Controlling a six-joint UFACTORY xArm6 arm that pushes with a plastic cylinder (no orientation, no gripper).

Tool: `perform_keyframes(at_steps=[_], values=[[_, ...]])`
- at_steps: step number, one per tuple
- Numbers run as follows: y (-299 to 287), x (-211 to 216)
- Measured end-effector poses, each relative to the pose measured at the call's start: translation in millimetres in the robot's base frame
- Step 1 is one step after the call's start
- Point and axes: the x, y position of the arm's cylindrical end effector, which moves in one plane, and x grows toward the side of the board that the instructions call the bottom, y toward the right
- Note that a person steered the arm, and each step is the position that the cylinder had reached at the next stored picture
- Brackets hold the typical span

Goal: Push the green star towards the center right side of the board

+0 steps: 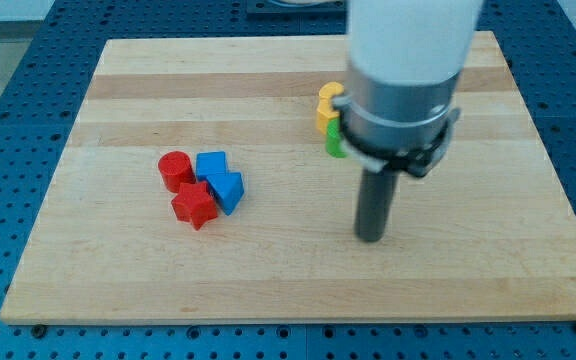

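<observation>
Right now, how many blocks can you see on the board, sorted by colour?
Red: 2, cylinder and star
Blue: 2
Yellow: 2, partly hidden
Green: 1, mostly hidden by my arm
Total: 7 visible; my tip touches none.

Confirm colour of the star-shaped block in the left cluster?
Red. The red star sits at the cluster's bottom, touching the blue blocks; clear in the camera view.

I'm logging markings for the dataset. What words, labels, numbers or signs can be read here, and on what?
None: no readable text on the board, the red, blue, yellow or green blocks, the arm, or my tip.
</observation>
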Motion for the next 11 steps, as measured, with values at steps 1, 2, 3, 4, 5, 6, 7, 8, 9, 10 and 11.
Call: perform_keyframes(at_steps=[1,2,3,4,5,6,7,8,9,10,11], values=[[15.5,-48.9],[-14.7,-55.2],[-34.2,-72.0],[-49.0,-93.1],[-59.1,-93.2],[-72.9,-94.3],[-95.5,-105.8],[-84.6,-144.0],[-10.6,-158.9],[55.8,-158.8],[77.9,-158.8]])
